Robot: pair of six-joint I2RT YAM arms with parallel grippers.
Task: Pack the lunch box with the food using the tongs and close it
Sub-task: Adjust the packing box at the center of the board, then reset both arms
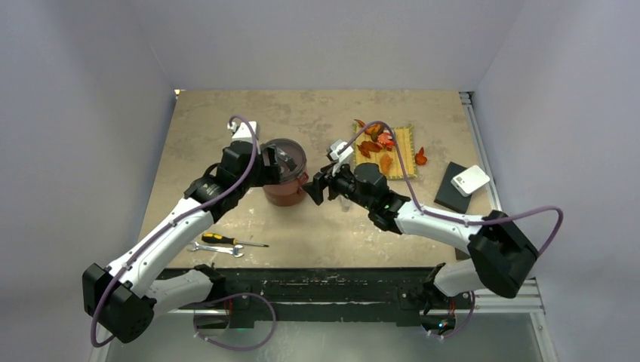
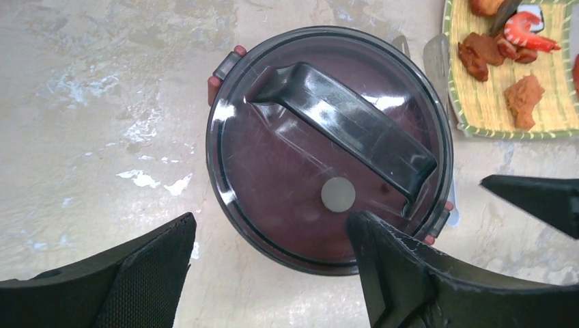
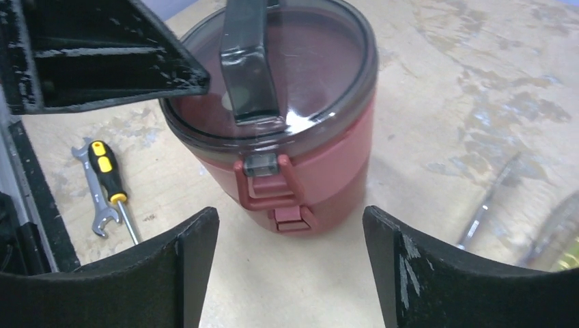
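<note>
Right end effector: fingers wide apart, nothing between them, nothing held. Lunch box straight ahead of it on the tabletop, near but not touching, latch side facing the gap.

Left end effector: also wide open and empty, hanging directly over the box. The dark lid sits below it and the handle runs just ahead of its fingertips. No contact that I can see.

Status:
- Both bowls stacked, top lid on. Box looks closed.
- Can't tell if the latches are fully clipped.
- Can't see contents through the lid.
- Food is left on the mat, ahead and to the right of the left end effector: orange and brown chunks, plus a red-white piece.
- Tongs look like the slim silver strip flat on the tabletop, right of the right end effector. Blurred, not certain. Neither arm has them.
- Screwdriver and wrench lie off to its left, untouched.

Read: closing looks done or nearly so, but packing looks incomplete given what's on the mat. Latch check is probably what's left.
</note>
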